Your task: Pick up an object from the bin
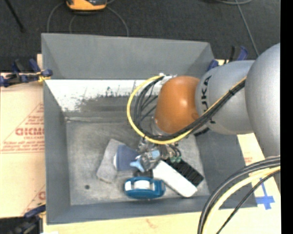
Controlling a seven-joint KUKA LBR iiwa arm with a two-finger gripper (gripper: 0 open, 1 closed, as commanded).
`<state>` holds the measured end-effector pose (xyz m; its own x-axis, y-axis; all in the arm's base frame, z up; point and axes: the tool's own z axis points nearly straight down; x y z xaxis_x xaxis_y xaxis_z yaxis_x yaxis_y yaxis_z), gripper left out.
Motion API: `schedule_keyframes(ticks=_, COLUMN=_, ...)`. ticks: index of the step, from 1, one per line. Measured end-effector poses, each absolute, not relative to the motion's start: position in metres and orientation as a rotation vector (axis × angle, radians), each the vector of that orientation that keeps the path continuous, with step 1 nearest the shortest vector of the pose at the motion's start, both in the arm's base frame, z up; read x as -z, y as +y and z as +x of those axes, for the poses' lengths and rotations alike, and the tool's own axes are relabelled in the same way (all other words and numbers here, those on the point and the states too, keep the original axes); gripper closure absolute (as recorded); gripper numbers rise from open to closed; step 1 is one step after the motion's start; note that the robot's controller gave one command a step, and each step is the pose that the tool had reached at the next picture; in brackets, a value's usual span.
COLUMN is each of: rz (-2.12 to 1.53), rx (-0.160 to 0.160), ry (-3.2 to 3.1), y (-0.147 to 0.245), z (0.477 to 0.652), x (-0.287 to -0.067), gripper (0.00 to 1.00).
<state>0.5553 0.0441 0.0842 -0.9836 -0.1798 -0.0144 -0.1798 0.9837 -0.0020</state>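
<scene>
Claw at flat blue-grey pad, perhaps touching | open or closed: cannot tell

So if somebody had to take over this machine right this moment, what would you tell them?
End effector: low in the grey bin, over the cluster by the front wall; grip cannot be made out.
Things: grey pad with a blue piece on it, blue-and-white rounded thing nearer the front, white brush with black bristles beside it.
Done: nothing seen lifted.
Left: raise one thing clear.
</scene>
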Motion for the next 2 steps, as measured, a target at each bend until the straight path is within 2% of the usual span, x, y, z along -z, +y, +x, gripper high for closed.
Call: schedule_keyframes(ticks=2, rz=-0.278, rx=0.001, ry=3.125, y=0.044, z=0.554, x=-0.111, gripper=1.00)
